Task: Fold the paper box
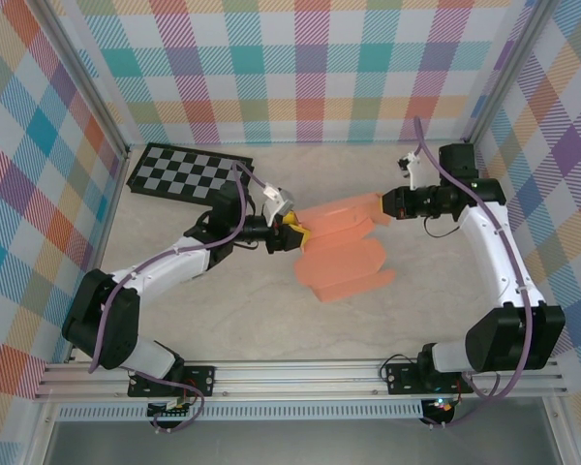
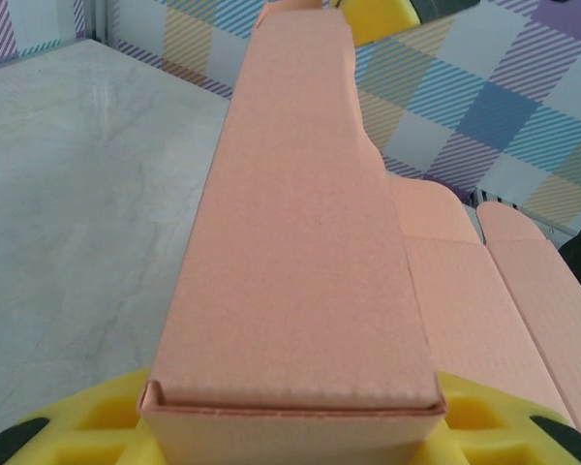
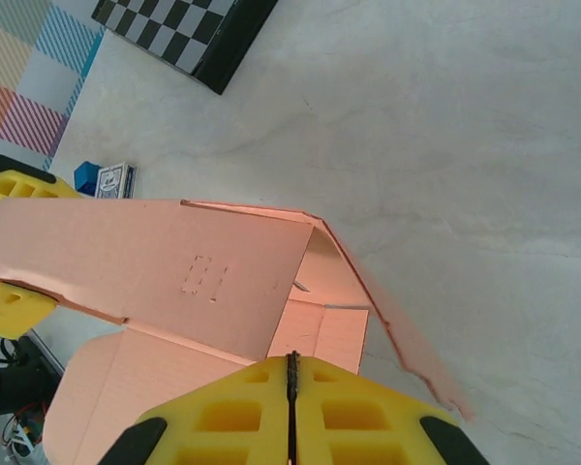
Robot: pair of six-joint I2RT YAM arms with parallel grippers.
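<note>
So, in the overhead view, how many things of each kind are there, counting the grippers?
Salmon-orange paper box: 1
Black-and-grey checkerboard: 1
Grippers: 2, the left gripper and the right gripper
Total: 4

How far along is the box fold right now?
Done: part of the paper box is creased up into a raised, tube-like section. In hand: the left gripper clamps one end of that section, and the right gripper is shut on the card at the opposite end. Left: the rounded flaps lie spread out unfolded and the tube's end is open, so tucking and closing remain.
</note>
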